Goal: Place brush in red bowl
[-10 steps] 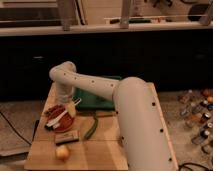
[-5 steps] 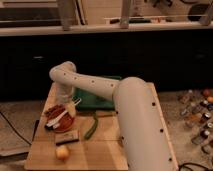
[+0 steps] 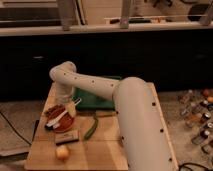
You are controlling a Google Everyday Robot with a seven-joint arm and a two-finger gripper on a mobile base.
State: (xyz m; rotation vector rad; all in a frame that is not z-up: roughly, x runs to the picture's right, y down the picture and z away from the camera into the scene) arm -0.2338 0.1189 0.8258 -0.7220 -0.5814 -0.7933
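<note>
Placement step, looks near done: brush lies across bowl, dark end at its near-left rim; pincer sits at the brush's far-right end, can't tell if gripping. Next: release if held, lift straight up

The arm is creamy white, with small dark dots in a row along it. Its gripper, pale like the arm, is just above the right edge of the red bowl. The brush lying across the bowl has a white handle and a blackish near-left end. Behind is a dark green tray. To the right lies a long green vegetable. Nearer are a dark brown block and a round yellowish fruit. The table is light tan wood.
</note>
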